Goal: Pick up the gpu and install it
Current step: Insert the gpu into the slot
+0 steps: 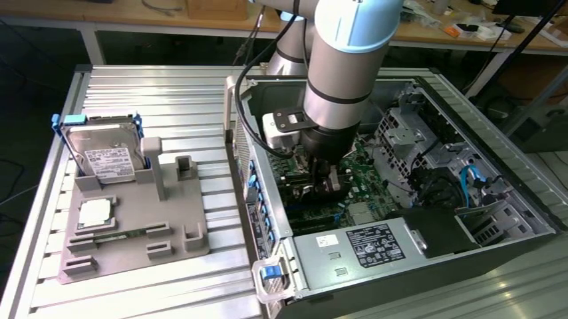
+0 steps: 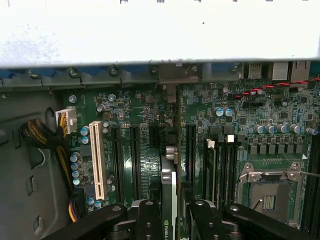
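Note:
My gripper [image 1: 325,178] is down inside the open PC case [image 1: 266,219], over the green motherboard [image 1: 360,166]. In the wrist view the gripper [image 2: 170,220] is shut on the gpu [image 2: 169,192]. The card shows edge-on as a thin dark card with a silver edge, between the two black fingers [image 2: 147,220]. It stands upright above the long black expansion slots [image 2: 135,155], in line with the gap between two of them. I cannot tell whether its lower edge touches a slot. In the exterior view the arm hides most of the gpu [image 1: 312,189].
The case's rear wall [image 2: 160,35] is close ahead of the card. A white slot [image 2: 96,160] and an open CPU socket [image 2: 270,192] flank it. Outside the case, a grey fixture [image 1: 133,232] holds a hard drive [image 1: 106,156] and a CPU chip [image 1: 95,212]. The power supply [image 1: 373,242] fills the case's near corner.

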Robot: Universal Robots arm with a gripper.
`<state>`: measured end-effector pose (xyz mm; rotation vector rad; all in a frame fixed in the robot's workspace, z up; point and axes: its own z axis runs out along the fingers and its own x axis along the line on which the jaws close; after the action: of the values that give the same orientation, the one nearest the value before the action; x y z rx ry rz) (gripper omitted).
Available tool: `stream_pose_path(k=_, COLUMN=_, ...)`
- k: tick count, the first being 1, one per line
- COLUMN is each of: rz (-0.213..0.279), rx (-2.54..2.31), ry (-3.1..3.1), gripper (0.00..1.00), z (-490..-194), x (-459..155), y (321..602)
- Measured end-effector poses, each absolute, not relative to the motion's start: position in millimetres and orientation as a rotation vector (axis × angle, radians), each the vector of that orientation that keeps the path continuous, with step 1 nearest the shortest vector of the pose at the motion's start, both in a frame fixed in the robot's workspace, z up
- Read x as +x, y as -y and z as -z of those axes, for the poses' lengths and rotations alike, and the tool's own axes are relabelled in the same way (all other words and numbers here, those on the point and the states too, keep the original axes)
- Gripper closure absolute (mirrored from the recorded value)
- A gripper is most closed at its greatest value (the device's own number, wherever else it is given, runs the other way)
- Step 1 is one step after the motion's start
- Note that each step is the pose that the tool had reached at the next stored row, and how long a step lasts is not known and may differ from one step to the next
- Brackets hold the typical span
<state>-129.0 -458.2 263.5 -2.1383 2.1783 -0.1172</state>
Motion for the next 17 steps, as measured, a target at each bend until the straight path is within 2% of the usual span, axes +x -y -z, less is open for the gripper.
stream_pose_path(k=17, rz=0.117, rx=-2.138, ry=-2.178, gripper=0.73, z=-260.9, x=-129.0, y=458.1)
